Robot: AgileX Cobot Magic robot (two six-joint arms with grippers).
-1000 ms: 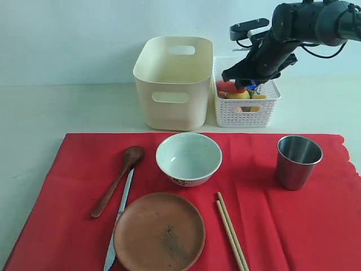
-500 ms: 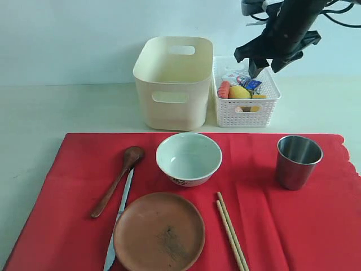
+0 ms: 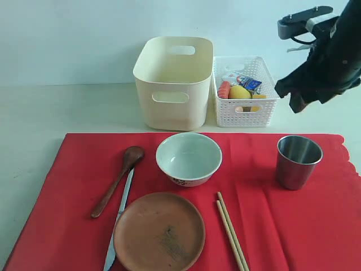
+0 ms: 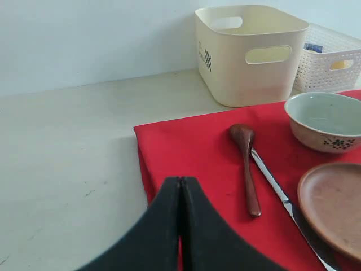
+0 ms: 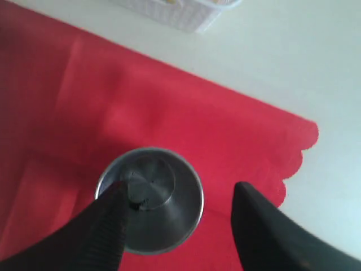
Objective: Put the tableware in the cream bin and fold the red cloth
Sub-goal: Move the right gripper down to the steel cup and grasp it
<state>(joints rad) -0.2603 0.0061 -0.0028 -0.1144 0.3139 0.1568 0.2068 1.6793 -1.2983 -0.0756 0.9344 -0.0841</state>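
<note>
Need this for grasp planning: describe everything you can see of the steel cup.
The steel cup stands upright and empty on the red cloth, towards its scalloped edge. Dull grey metal, walls tapering slightly downwards, thin round rim, flat bottom showing inside. Only the cloth touches it; the open right gripper hovers above, clear of it.

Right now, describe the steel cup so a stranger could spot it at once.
Start at the big red cloth and go to its scalloped edge, on the exterior view's right. The steel cup stands upright there, in front of the white perforated basket. It is the only shiny metal vessel; the bowl beside it is white ceramic.
</note>
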